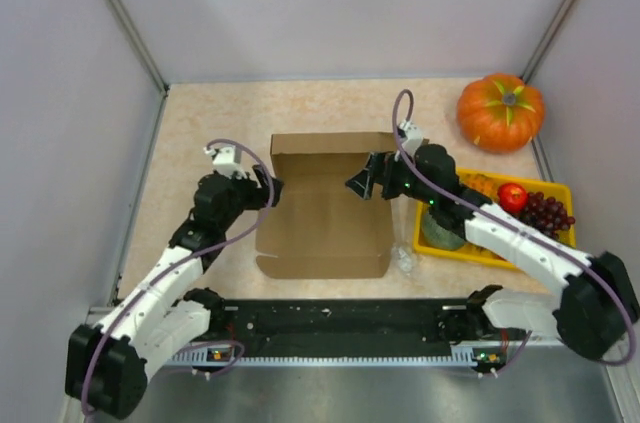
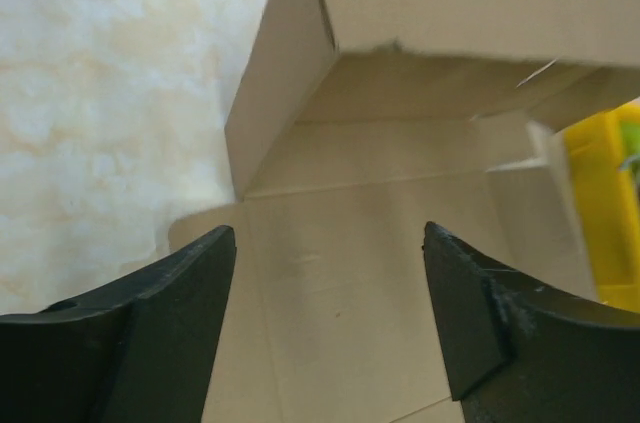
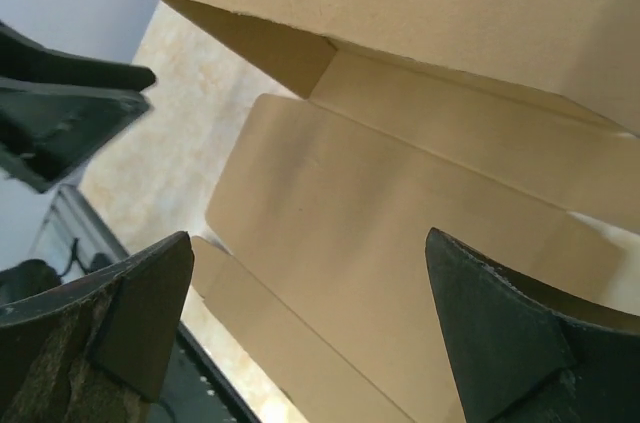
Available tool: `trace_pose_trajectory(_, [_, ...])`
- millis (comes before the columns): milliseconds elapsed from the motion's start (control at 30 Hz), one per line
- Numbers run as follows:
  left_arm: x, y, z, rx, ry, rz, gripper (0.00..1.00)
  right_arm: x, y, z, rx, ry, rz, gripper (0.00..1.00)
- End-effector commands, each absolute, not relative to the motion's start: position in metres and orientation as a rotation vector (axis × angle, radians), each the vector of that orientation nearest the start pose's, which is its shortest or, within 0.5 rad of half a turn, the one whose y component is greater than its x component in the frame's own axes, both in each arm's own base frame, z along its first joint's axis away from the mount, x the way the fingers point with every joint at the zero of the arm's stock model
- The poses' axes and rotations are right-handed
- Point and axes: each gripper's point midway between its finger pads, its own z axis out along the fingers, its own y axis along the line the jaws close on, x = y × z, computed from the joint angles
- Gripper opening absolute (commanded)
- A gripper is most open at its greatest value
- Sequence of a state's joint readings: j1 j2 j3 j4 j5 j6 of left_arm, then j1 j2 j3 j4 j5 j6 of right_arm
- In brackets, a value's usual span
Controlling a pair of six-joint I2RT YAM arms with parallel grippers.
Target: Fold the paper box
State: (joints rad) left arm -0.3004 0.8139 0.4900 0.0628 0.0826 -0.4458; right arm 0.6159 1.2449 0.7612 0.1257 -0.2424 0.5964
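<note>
The beige, marbled table [image 1: 200,123] carries the brown paper box [image 1: 325,228] at centre frame, its far wall raised. An orange pumpkin [image 1: 500,113] sits at upper right, well apart. A yellow tray [image 1: 556,186] lies at right, just beside the box.

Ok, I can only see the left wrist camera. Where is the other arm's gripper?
Observer: The right gripper hovers open over the far right part of the brown cardboard paper box, facing your left gripper.
Operator: What's the yellow thing at my right edge?
Observer: A yellow plastic tray holding dark purple grapes and a round red fruit.
Operator: And the orange bit in my top corner?
Observer: A round orange pumpkin, standing beyond the tray.
</note>
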Motion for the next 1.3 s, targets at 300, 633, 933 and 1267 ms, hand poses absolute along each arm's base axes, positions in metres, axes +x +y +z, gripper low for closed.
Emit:
trace_pose_trajectory(300, [0.368, -0.135, 0.151, -0.107, 1.935, -0.339, 0.73, 0.303, 0.159, 0.215, -0.11, 1.972, 0.669, 0.98])
trace_pose_trajectory(633, [0.395, -0.122, 0.141, -0.197, 1.868, -0.238, 0.6, 0.326, 0.153, 0.219, 0.033, 1.968, 0.773, 0.96])
trace_pose_trajectory(933, [0.385, -0.06, 0.157, -0.409, 1.747, -0.088, 0.39, 0.337, 0.161, 0.219, 0.013, 1.946, 0.812, 0.96])
trace_pose_trajectory(1267, [0.345, -0.028, 0.172, -0.454, 1.787, -0.063, 0.78, 0.344, 0.181, 0.213, -0.029, 1.962, 0.923, 0.94])
